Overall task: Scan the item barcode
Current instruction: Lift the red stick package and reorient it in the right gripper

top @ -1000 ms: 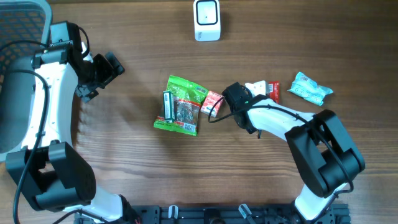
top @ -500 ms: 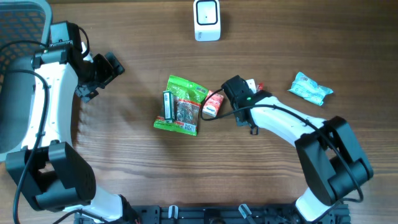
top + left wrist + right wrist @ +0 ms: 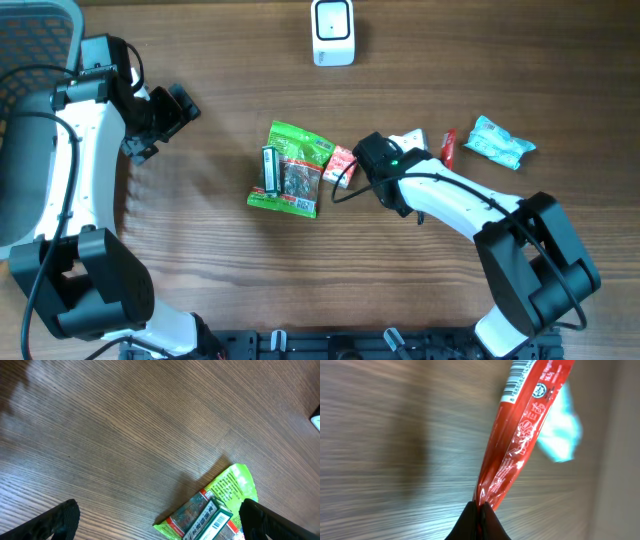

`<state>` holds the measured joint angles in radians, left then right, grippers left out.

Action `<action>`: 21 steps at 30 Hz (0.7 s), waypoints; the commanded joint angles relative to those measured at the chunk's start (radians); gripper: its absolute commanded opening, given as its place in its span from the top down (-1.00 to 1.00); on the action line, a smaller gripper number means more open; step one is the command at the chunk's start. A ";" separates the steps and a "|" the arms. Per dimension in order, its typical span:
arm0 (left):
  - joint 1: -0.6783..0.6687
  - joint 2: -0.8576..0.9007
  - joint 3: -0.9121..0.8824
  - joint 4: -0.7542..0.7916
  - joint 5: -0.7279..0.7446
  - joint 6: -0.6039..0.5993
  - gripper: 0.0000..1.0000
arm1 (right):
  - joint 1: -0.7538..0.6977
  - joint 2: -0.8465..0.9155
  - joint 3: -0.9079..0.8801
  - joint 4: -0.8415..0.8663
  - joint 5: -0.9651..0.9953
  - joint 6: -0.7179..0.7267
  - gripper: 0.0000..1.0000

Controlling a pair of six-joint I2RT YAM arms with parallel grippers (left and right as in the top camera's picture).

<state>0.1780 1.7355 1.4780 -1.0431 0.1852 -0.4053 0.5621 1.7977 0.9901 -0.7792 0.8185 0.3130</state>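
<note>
Packet (image 3: 447, 147) gripped, scanner (image 3: 332, 32) well apart

Overhead: the packet lies under the right arm. Left wrist: left gripper (image 3: 160, 510) gapes wide, holding nothing. Right wrist: right gripper (image 3: 481, 509) is clamped on the packet's end. Keep that pinch and turn the far-end barcode (image 3: 519, 371) squarely towards the scanner.

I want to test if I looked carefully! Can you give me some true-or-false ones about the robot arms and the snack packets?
1. The right gripper is pinched shut on a red packet. True.
2. The left gripper is holding the green packet. False: it is open and empty, and the green packet lies on the table.
3. The red packet is right over the white scanner. False: the scanner sits apart, at the table's far edge.
4. A barcode shows on the red packet. True.
</note>
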 commanded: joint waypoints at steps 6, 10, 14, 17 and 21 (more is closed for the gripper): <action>0.001 0.008 -0.005 0.000 0.008 0.008 -1.00 | 0.000 0.021 -0.041 0.072 -0.007 -0.076 0.91; 0.001 0.008 -0.005 0.000 0.008 0.008 -1.00 | 0.000 0.082 -0.046 0.091 0.012 -0.206 0.91; 0.001 0.008 -0.005 0.000 0.008 0.008 -1.00 | 0.000 0.114 -0.046 0.112 -0.003 -0.228 0.91; 0.001 0.008 -0.005 0.000 0.008 0.008 -1.00 | 0.001 0.114 -0.046 0.166 -0.140 -0.258 0.81; 0.001 0.008 -0.005 0.000 0.008 0.008 -1.00 | 0.000 0.109 -0.040 0.211 -0.233 -0.294 0.54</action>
<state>0.1780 1.7355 1.4780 -1.0435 0.1848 -0.4053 0.5613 1.8931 0.9520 -0.5835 0.7330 0.0517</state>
